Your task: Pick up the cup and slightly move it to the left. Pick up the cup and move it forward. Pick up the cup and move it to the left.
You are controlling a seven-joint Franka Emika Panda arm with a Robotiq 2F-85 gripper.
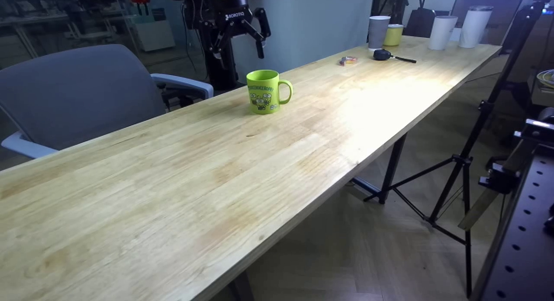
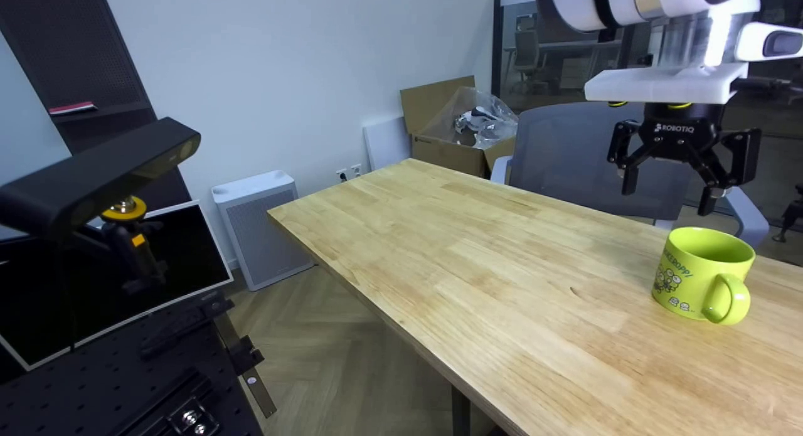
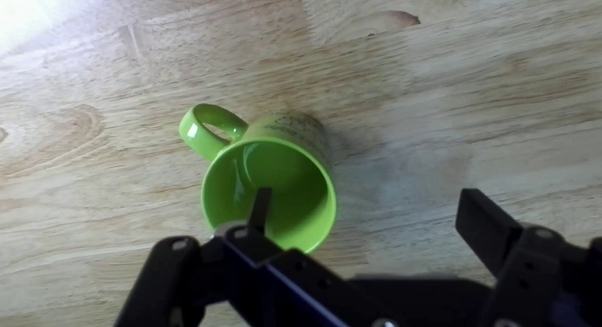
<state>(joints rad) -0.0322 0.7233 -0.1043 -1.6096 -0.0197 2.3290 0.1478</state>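
Observation:
The cup (image 1: pixel 262 93) is a bright lime-green mug with a loop handle and a printed cartoon on its side. It stands upright on the wooden table in both exterior views (image 2: pixel 696 276). In the wrist view I look down into the cup (image 3: pixel 294 176), with its handle toward the upper left. My gripper (image 1: pixel 239 54) is open and empty, above and apart from the cup. In the wrist view the left finger of the gripper (image 3: pixel 367 194) overlaps the cup's mouth, and the right finger is over bare wood. The gripper (image 2: pixel 668 196) hangs above the cup's level in an exterior view.
The wooden table (image 1: pixel 207 162) is long and narrow. A grey cup (image 1: pixel 378 34), a yellow-green cup (image 1: pixel 393 35), white cups (image 1: pixel 442 33) and a black object (image 1: pixel 382 54) stand toward its far end. An office chair (image 2: pixel 602 160) stands against the table's edge.

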